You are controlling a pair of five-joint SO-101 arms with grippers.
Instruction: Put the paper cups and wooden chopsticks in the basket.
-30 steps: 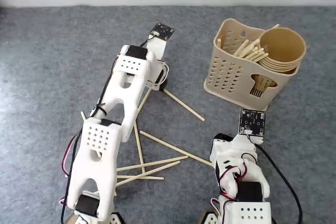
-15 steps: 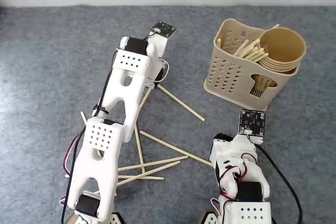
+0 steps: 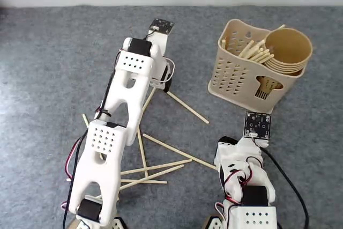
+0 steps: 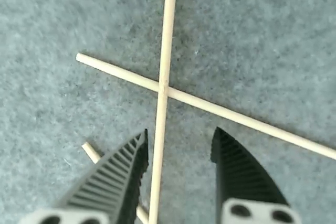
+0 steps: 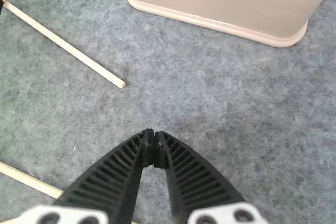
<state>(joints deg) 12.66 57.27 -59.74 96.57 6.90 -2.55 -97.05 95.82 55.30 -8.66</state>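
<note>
The chopstick [image 4: 165, 51] to be picked up lies flat on the grey counter [image 4: 273, 35]. Its long axis runs straight out ahead of the left pincer [image 4: 181, 132] and back in between its fingers, so it lies along the pincer's reach, not across the gap. It passes close beside one finger and well clear of the other. The left pincer is open and sits low over the stick. Just ahead of its tips a second chopstick [image 4: 252, 121] crosses the first at nearly a right angle, and I cannot tell which is on top. Closing here would probably catch the first stick alone, since the crossing lies beyond the tips. The right pincer [image 5: 154, 134] is closed on nothing. It is farther from this stick and nearer the basket [image 5: 220, 9], which already holds paper cups [image 3: 289, 46].
</note>
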